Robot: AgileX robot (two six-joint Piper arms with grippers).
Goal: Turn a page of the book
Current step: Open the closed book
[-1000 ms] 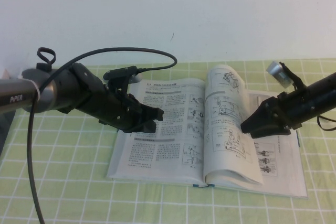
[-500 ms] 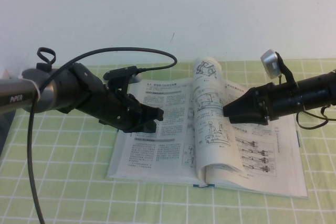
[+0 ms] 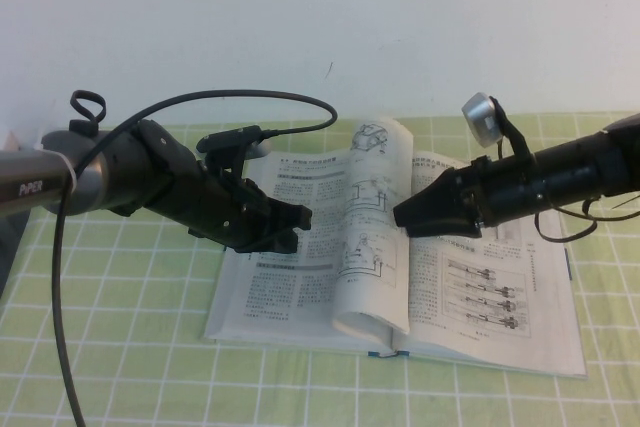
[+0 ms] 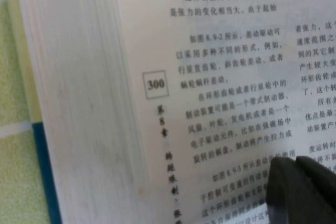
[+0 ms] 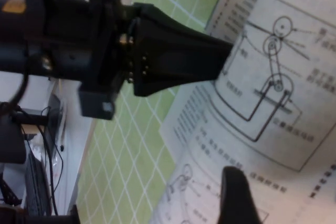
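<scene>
The thick white-paged technical book (image 3: 300, 277) lies open on the green checked tablecloth (image 3: 120, 367). One thin printed page (image 3: 372, 227) stands curled upright above the spine. The black right gripper (image 3: 402, 217) touches that page's right face; its jaws are partly open. The black left gripper (image 3: 300, 222) rests on the left-hand page, jaws pressed together.
</scene>
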